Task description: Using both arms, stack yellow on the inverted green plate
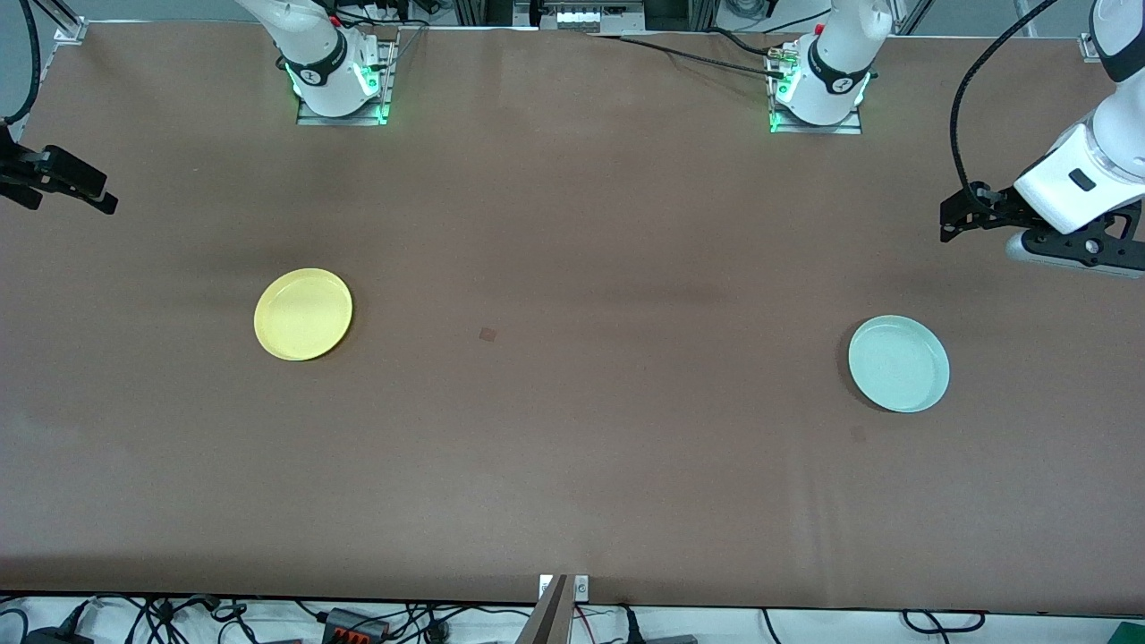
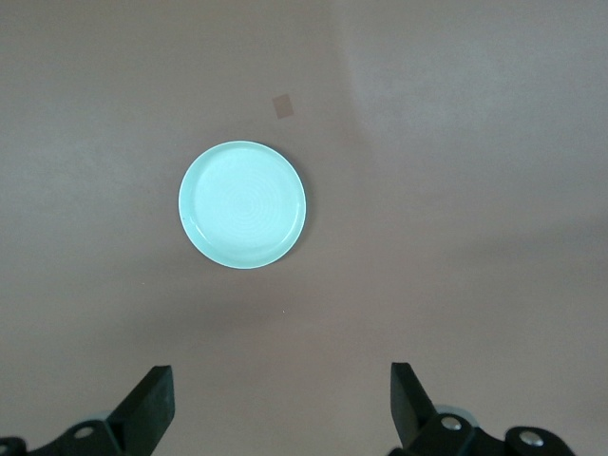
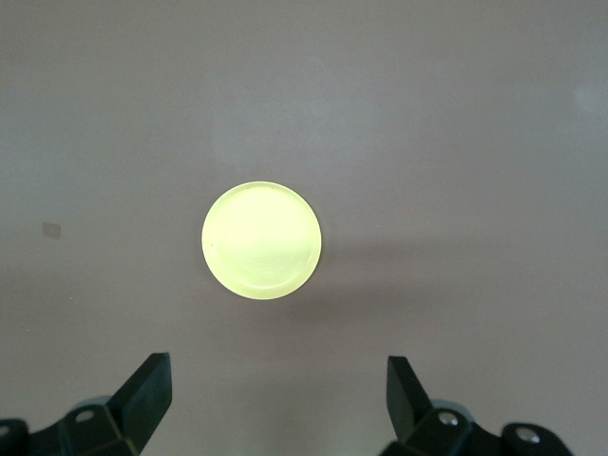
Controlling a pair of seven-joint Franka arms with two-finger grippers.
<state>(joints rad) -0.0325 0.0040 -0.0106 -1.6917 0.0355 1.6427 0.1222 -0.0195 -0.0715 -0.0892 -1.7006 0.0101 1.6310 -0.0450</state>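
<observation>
The yellow plate [image 1: 303, 314] lies flat on the brown table toward the right arm's end; it also shows in the right wrist view [image 3: 261, 239]. The green plate [image 1: 898, 363] lies flat, hollow side up, toward the left arm's end, and shows in the left wrist view [image 2: 242, 204]. My left gripper [image 1: 950, 220] hangs open and empty in the air over the table's edge at its end, apart from the green plate; it also shows in its wrist view [image 2: 282, 380]. My right gripper [image 1: 106, 200] hangs open and empty over its end of the table, also seen in its wrist view [image 3: 278, 370].
A small dark patch [image 1: 487, 334] marks the tablecloth between the plates. The arm bases [image 1: 340, 80] [image 1: 816, 89] stand along the table's edge farthest from the camera. Cables lie off the table's near edge [image 1: 358, 622].
</observation>
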